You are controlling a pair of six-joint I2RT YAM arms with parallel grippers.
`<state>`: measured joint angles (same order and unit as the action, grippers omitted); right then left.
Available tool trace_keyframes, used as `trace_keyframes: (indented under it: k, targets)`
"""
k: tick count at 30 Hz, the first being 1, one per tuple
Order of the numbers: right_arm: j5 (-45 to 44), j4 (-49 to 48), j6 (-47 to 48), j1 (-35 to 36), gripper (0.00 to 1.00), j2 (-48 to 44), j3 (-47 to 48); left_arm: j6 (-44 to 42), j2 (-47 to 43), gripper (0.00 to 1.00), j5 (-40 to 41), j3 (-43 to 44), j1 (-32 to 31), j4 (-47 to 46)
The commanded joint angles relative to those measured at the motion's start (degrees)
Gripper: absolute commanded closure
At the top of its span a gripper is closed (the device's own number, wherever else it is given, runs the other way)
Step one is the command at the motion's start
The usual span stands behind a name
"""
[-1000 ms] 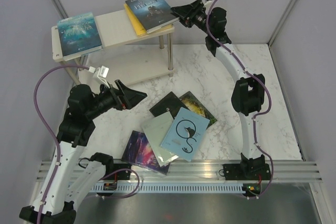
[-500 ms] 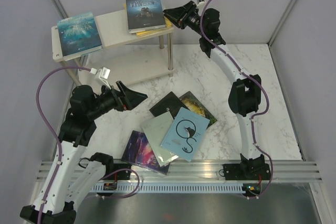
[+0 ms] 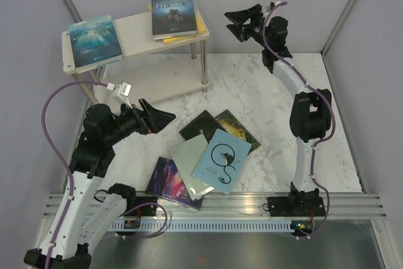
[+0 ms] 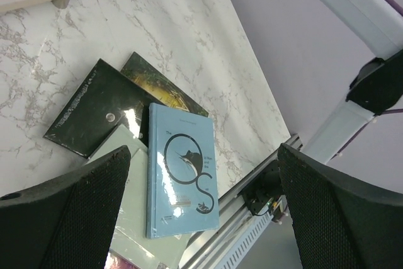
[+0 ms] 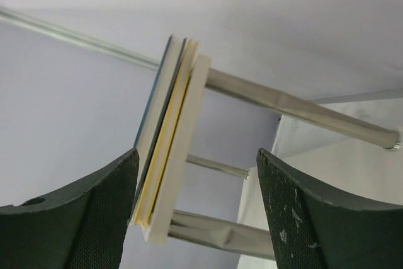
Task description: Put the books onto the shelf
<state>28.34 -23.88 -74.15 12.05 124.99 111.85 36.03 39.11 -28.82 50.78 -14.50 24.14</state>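
1. Right tool (image 3: 234, 24): fingers apart, nothing btw. them, in the air to the right of the shelf (image 3: 135, 29), not touching it
2. Shelf top board: navy book (image 3: 173, 12) lies on yellow book (image 3: 200, 28) at the right end; teal book (image 3: 94, 41) at the left end
3. Left tool (image 3: 161, 115): fingers wide apart, empty, above the counter (image 3: 264, 92), near the loose books
4. On the counter, btw. the arms, overlapping: black book (image 3: 200, 127), green-gold book (image 3: 239, 129), pale book (image 3: 189, 163), purple book (image 3: 167, 179); light blue book (image 3: 221, 160) is on top
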Motion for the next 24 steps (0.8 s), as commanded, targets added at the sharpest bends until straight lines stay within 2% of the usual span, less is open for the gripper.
trace_keyframes:
  k: [1, 3, 5, 6, 7, 8, 9, 10, 11, 12, 13, 15, 17, 18, 20, 24]
  targets:
    - [1.37, -4.51, 1.28, -3.70, 0.21, -10.69, -8.38, -4.03, 0.52, 0.00, 1.92, -1.82, -0.09, -0.58]
    - [1.11, -3.64, 4.95, -4.84, 0.20, -15.36, -17.92, -4.39, 2.28, 0.00, 1.23, -2.88, -0.09, -1.02]
    - [-0.99, 5.82, 10.75, -4.93, 0.20, -23.88, -23.50, -4.48, 4.64, 0.00, -0.79, -5.15, -0.96, -3.30]
    - [-4.48, 10.65, 16.52, -4.85, 0.20, -27.05, -28.48, -4.30, 5.61, 0.00, -0.80, -6.04, -1.66, -4.35]
    - [-7.13, 18.61, 18.76, -4.76, 0.20, -33.87, -31.58, -3.61, 6.49, 0.00, -0.54, -6.92, -2.71, -5.41]
    - [-9.33, 21.13, 20.00, -4.41, 0.20, -37.59, -35.35, -3.25, 7.37, 0.00, 1.03, -8.67, -5.60, -6.55]
    - [-11.18, 23.16, 20.71, -4.23, 0.20, -41.45, -43.22, -2.99, 9.82, 0.00, 2.09, -9.38, -7.36, -8.65]
    - [-16.16, 27.87, 22.02, -3.45, 0.20, -49.06, -47.04, -2.38, 11.23, 0.00, 3.14, -10.43, -9.30, -9.80]
    - [-18.38, 30.18, 22.73, -2.74, 0.21, -52.71, -50.82, -2.02, 12.99, 0.00, 4.46, -11.05, -12.71, -11.38]
    - [-21.10, 34.21, 23.26, -2.22, 0.21, -58.75, -57.64, -1.23, 16.31, 0.00, 4.82, -11.58, -14.14, -14.36]
    - [-23.91, 35.82, 23.43, -1.43, 0.21, -61.24, -60.76, -0.79, 18.35, 0.01, 5.00, -12.72, -15.54, -16.13]
    - [-23.68, 38.72, 23.09, 1.03, 0.22, -65.72, -69.43, 0.17, 23.08, 0.02, 4.30, -14.13, -18.36, -22.08]
    - [-22.36, 39.96, 22.30, 4.53, 0.23, -67.24, -74.74, 0.88, 25.82, 0.02, 3.07, -15.89, -19.33, -25.70]
    - [-22.36, 40.14, 21.42, 5.78, 0.24, -68.72, -80.24, 1.40, 27.40, 0.02, 2.63, -16.33, -19.51, -27.64]
    - [-20.61, 36.81, 17.57, 9.47, 0.24, -70.14, -88.60, 1.41, 31.27, 0.02, 1.93, -17.03, -19.95, -31.42]
    - [-19.20, 28.11, 12.72, 13.86, 0.26, -69.89, -96.19, 1.76, 37.52, 0.02, -0.62, -16.86, -21.00, -36.52]
